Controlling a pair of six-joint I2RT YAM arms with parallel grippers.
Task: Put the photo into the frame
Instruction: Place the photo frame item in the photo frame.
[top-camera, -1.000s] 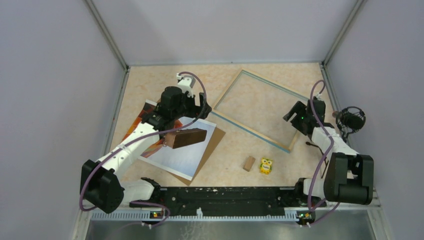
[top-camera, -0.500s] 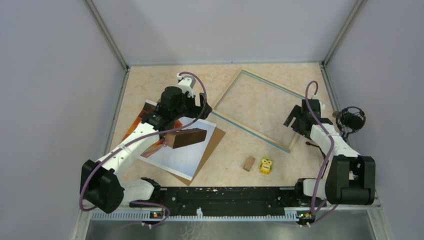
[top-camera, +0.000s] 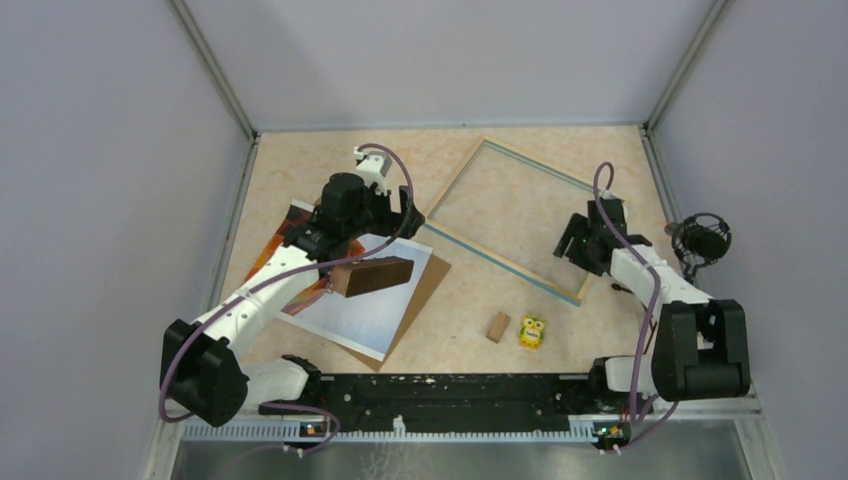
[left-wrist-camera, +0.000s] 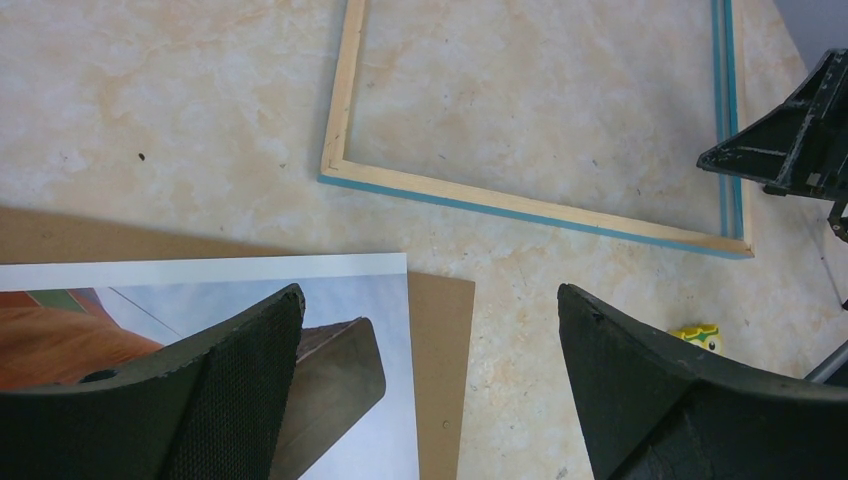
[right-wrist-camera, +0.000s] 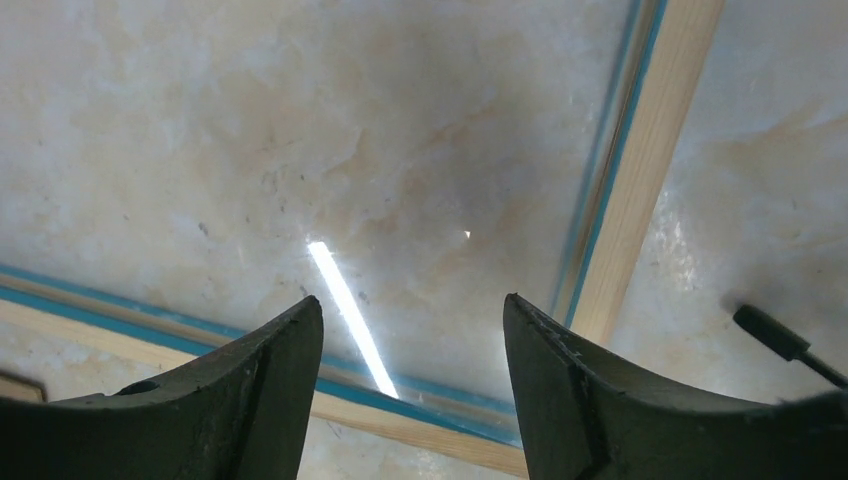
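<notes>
The photo (top-camera: 352, 312) lies flat at the left on a brown backing board (top-camera: 425, 288); its white border and pale sky show in the left wrist view (left-wrist-camera: 220, 272). The frame (top-camera: 494, 254), light wood with blue edges, lies flat right of centre, and its near rail crosses the left wrist view (left-wrist-camera: 500, 203). My left gripper (top-camera: 402, 222) hovers open above the photo's far right corner (left-wrist-camera: 430, 295), holding nothing. My right gripper (top-camera: 570, 243) hangs open over the frame's near right corner (right-wrist-camera: 412, 300); the frame's side rail (right-wrist-camera: 640, 150) runs beside its right finger.
A dark brown block (top-camera: 372, 274) is printed on the photo (left-wrist-camera: 335, 370). A small wooden block (top-camera: 498, 327) and a yellow owl toy (top-camera: 532, 331) lie near the front. A black round device (top-camera: 702, 240) stands at the right wall. A thin black rod (right-wrist-camera: 780, 340) lies outside the frame.
My right gripper has moved a little, mostly toward the front, and its jaws have narrowed a little. The left arm has stayed still.
</notes>
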